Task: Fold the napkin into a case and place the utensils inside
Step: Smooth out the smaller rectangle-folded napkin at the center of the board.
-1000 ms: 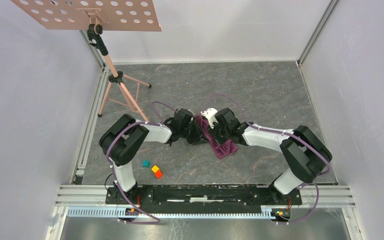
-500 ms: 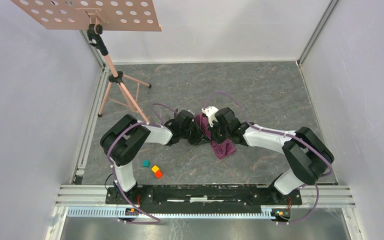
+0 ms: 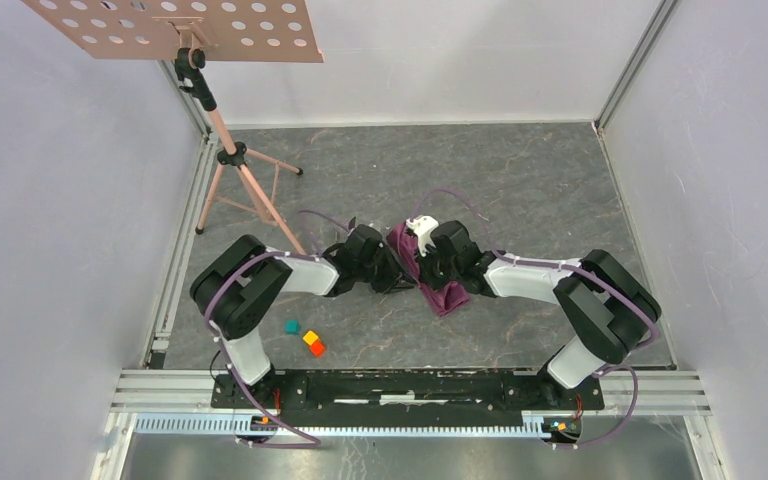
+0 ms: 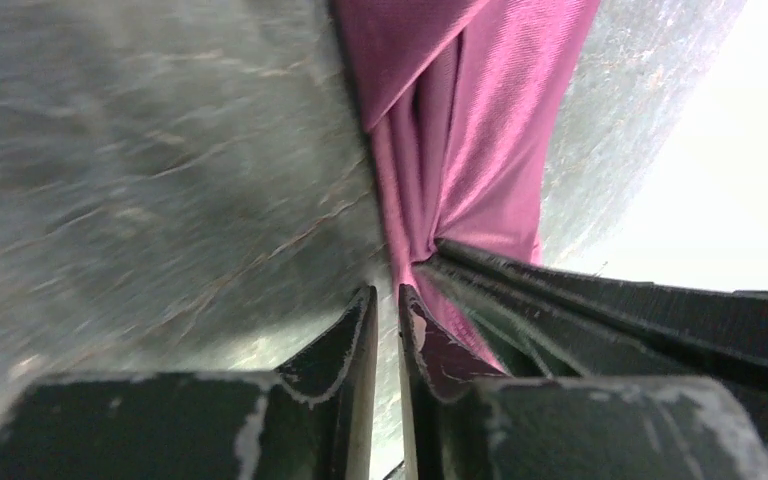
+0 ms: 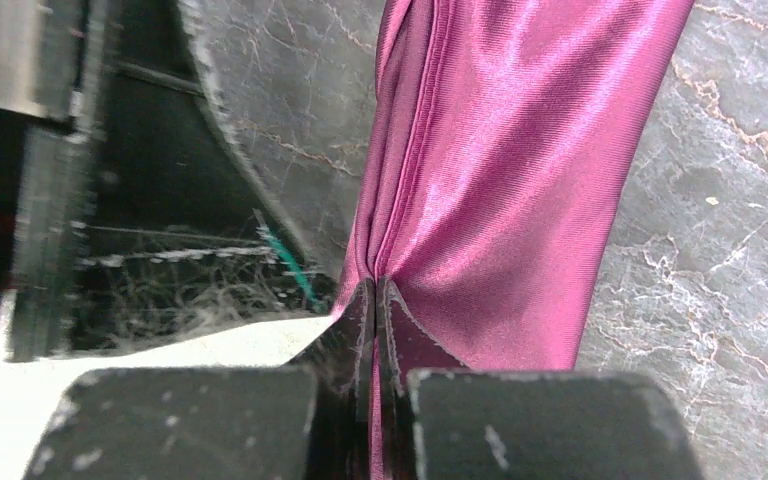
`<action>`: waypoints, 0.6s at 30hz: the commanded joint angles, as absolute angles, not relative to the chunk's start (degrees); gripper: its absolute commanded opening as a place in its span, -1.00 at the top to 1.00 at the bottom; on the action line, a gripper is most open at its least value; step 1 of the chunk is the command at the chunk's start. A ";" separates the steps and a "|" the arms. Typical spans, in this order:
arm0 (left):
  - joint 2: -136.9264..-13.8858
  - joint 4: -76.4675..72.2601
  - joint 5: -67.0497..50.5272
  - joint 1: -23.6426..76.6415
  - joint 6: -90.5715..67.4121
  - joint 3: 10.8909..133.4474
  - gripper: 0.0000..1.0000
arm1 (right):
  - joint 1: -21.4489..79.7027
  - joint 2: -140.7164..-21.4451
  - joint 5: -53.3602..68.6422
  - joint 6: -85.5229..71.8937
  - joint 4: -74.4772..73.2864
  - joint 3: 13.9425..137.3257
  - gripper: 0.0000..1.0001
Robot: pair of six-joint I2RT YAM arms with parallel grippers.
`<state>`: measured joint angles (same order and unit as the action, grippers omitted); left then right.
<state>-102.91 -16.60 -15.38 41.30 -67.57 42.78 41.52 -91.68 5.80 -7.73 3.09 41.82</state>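
The plum-purple napkin lies bunched into a long strip in the middle of the table, between my two wrists. My right gripper is shut on a gathered fold of it, and the cloth shows between the pads. My left gripper sits at the napkin's edge with its jaws a narrow slit apart. Table shows through that slit and the cloth runs past its right finger. In the top view the left gripper and right gripper almost touch. The utensils are hidden.
Teal, yellow and orange blocks lie near the left arm's base. A tripod stand carrying a perforated board stands at the back left. Enclosure walls ring the marbled table.
Both wrists have shifted slightly toward the front and left, and the napkin's loose end has been pulled a bit leftward with them.
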 commanded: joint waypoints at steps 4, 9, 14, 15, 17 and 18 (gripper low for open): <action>-94.53 -11.40 -14.57 34.28 -59.67 38.02 0.48 | 41.11 -93.65 6.35 -8.53 5.62 39.16 1.00; -94.56 -8.89 -18.75 32.28 -55.93 45.78 0.72 | 40.86 -93.33 6.77 -8.44 5.53 39.20 1.00; -100.95 -8.13 -20.15 32.30 -55.89 54.01 0.93 | 40.59 -93.09 7.71 -8.66 5.62 39.20 0.98; -102.41 -8.15 -20.60 32.26 -55.87 55.16 0.95 | 40.60 -93.01 8.02 -8.75 5.78 39.20 0.96; -104.76 -8.59 -21.43 32.47 -55.89 57.19 0.95 | 40.60 -93.02 8.34 -8.86 5.89 39.28 0.94; -106.00 -8.61 -21.28 32.52 -56.05 57.90 0.95 | 40.60 -93.03 8.48 -8.95 5.89 39.37 0.93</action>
<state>-101.78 -8.86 -19.33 32.27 -58.74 54.65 40.71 -91.88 7.70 -8.62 6.94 40.38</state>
